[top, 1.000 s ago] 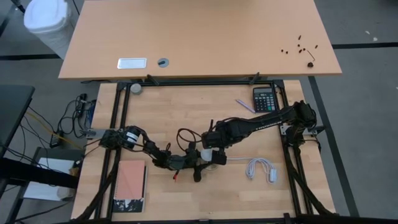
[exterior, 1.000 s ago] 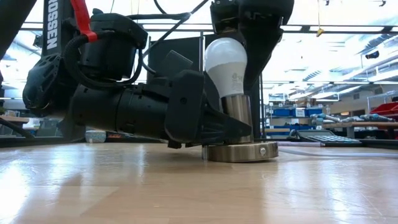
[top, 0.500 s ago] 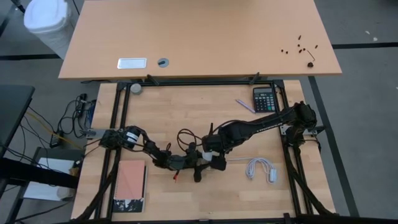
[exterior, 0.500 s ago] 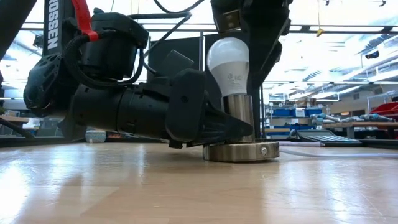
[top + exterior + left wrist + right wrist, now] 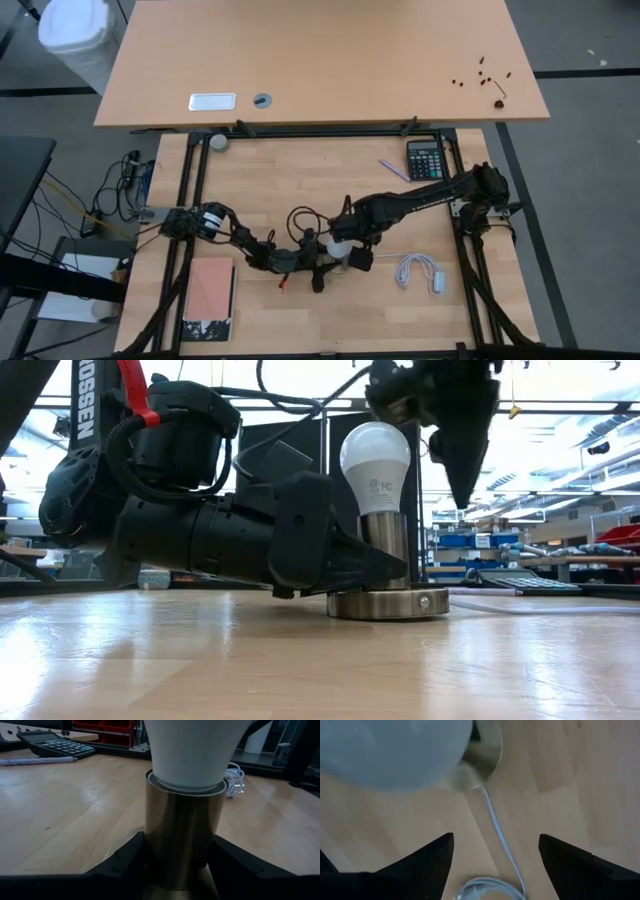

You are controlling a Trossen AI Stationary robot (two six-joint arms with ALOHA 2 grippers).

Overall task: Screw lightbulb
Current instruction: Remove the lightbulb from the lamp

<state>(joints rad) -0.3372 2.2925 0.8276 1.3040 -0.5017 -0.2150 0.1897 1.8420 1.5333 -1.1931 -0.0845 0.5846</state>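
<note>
The white lightbulb [image 5: 375,455] stands upright with its base in a brass-coloured socket cylinder [image 5: 385,545] on a round metal base disc [image 5: 388,603], which rests flat on the table. My left gripper [image 5: 318,258] lies low on the table, shut on the socket cylinder [image 5: 182,835]. My right gripper [image 5: 455,460] hangs open beside and above the bulb, on its right side, fingers pointing down, touching nothing. In the right wrist view the bulb's globe [image 5: 390,750] lies off to one side of the open fingers. My left gripper pinches the socket cylinder's lower part [image 5: 165,865] between its two fingers [image 5: 127,862], one on each side. The fingers come in level from the table's left, just above the base disc. The socket stands upright with its disc on the table.
The socket's white cord [image 5: 495,830] runs right to a coiled bundle with a plug [image 5: 420,270]. A calculator [image 5: 425,160] and a pen [image 5: 392,168] lie at the far right. A pink notebook [image 5: 210,295] lies at the near left.
My right gripper stood around the bulb's globe. It has come off it and moved toward the table's right edge, so the bulb now shows free. The bulb stays in the socket, and my left gripper has kept its hold.
</note>
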